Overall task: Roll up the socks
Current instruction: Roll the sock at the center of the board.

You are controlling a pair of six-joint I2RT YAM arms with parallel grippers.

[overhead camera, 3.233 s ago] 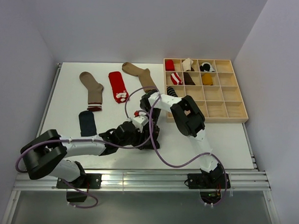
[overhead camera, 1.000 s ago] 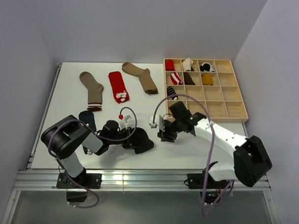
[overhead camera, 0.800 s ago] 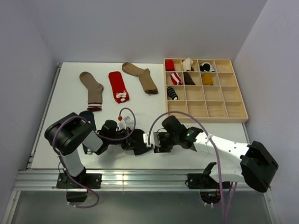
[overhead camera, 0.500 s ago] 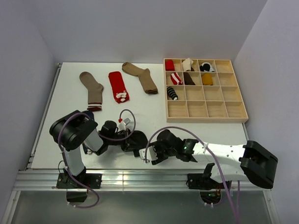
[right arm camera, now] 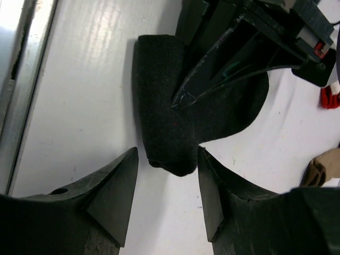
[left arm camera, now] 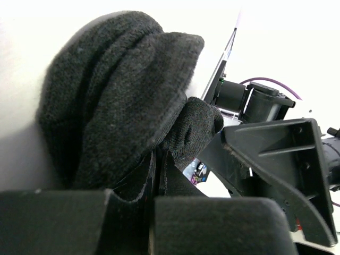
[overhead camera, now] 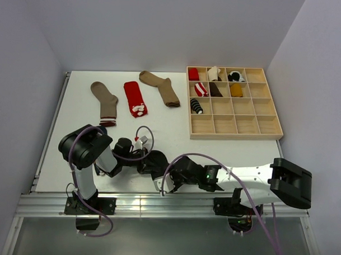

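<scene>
1. Right wrist view: the right hand (right arm camera: pixel 167 157) is spread wide, with the black sock (right arm camera: pixel 175 106) end between its fingers.
2. The left hand (left arm camera: pixel 156 180) clamps that sock, which looks half-rolled.
3. Rolled socks (overhead camera: pixel 201 89) sit in the tray (overhead camera: pixel 271 133); the red sock (overhead camera: pixel 135 98) and tan socks (overhead camera: pixel 106 103) lie flat beyond both hands.

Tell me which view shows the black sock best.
Right wrist: it shows the black sock nearly whole on the table, with the left fingers shut on it. The left wrist view shows only bunched fabric close up, and the top view barely shows the sock at all.
</scene>
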